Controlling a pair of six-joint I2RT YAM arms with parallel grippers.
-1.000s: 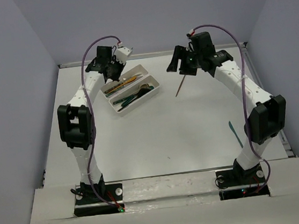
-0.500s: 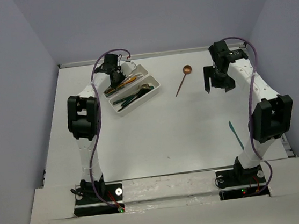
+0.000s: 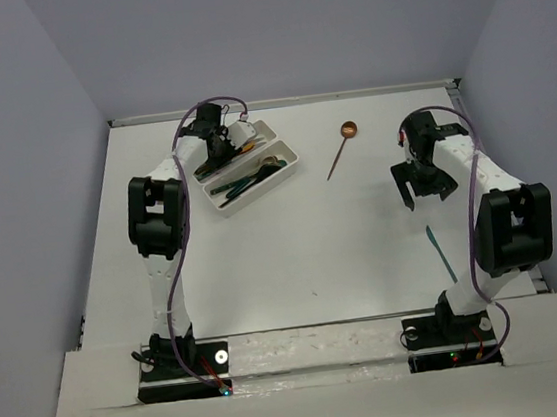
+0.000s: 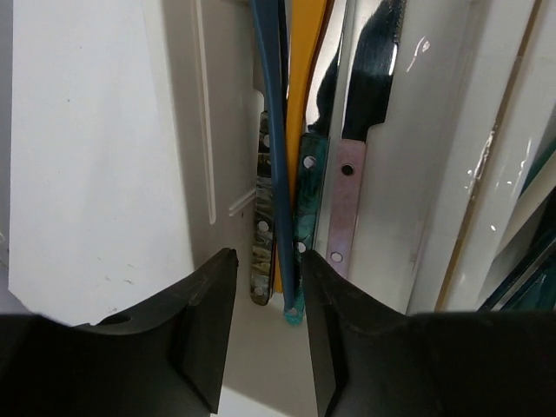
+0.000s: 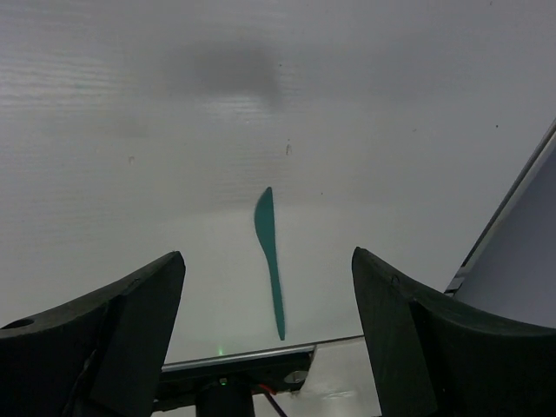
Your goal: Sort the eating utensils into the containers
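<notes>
Between the matt black plastic fingers (image 4: 200, 330) of the left gripper (image 4: 268, 274) lie knives (image 4: 334, 130) in a glossy white plastic tray (image 4: 221, 130). There is a smooth blue handle (image 4: 280, 174), a marbled teal handle (image 4: 306, 204) with pale metal rivets, a marbled brown-grey handle (image 4: 347, 200) and mirror-bright steel blades (image 4: 369, 78). Just ahead of the right gripper (image 5: 268, 261), a matt, plastic-looking teal knife (image 5: 265, 226) lies on the matt white desk (image 5: 130, 130), whose surface is finely lined.

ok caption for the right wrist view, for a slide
Open right gripper hovers over the table, a teal knife lying ahead.
</notes>
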